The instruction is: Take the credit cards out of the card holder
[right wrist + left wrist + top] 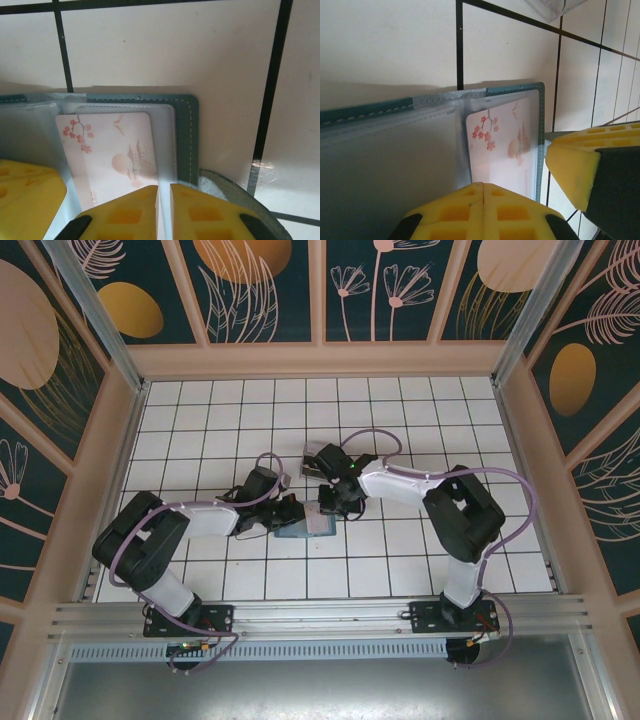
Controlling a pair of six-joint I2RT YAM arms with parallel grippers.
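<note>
Teal card holder (189, 140) | left hand (482, 192) closed | right hand (164, 194) nearly closed atop credit card (110, 150)

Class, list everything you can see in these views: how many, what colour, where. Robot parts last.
card holder: one, teal-blue with clear pockets, open on the table under both grippers
credit card: one, pale pink with blossom print, inside a clear pocket
clear tray: one, transparent, on the table beyond the holder
table: one, white tiles, black lines
arms: two, black and white, near edge
left gripper: one, yellow, shut, over the holder
right gripper: one, yellow, nearly shut, at the card's near edge
</note>
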